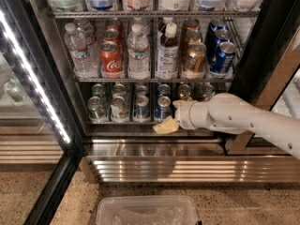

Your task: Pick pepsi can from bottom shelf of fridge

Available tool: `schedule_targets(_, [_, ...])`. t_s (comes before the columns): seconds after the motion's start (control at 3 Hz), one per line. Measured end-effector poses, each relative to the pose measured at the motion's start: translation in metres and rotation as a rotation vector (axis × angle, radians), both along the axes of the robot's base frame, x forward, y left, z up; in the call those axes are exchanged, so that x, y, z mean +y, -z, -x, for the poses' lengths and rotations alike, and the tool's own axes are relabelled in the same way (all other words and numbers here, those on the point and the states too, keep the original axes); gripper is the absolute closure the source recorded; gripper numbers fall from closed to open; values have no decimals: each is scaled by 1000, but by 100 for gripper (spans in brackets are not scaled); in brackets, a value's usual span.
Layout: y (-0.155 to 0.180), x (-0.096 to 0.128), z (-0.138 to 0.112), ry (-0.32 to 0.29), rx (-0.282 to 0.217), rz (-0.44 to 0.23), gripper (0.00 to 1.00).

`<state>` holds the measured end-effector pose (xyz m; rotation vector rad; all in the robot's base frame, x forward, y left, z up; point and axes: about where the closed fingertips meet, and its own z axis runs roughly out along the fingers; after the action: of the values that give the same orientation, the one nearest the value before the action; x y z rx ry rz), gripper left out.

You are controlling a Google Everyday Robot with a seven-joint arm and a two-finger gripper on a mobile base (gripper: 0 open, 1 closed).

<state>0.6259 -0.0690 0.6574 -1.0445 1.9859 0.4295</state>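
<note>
The fridge (260, 46) stands open, and its bottom shelf (123, 122) holds a row of short cans. Two blue pepsi cans stand at the front, one (162, 108) just left of my gripper and another (142, 108) beside it. My gripper (171, 115) reaches in from the right on the white arm (243, 121), at the shelf's front rail. Its cream fingers are apart: one fingertip (165, 126) is low in front of the rail, the other (178, 103) is higher, right of the nearer blue can. It holds nothing.
Green and silver cans (96, 109) fill the shelf's left side. The rack above holds water bottles, a red cola can (110, 59), bronze cans and tall dark-blue cans (223, 56). The lit glass door (33, 78) stands open at left. A ribbed steel base (164, 168) and a clear plastic bin (145, 210) lie below.
</note>
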Motion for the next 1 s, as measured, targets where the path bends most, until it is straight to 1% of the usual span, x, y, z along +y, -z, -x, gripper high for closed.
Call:
schedule_targets(0.33, [9,-3,-15,37,-7,15,29])
schedule_targets(0.67, [20,-1,-30,56,1,13,32])
schedule_targets(1.0, [28,6,-42,56,8,5,32])
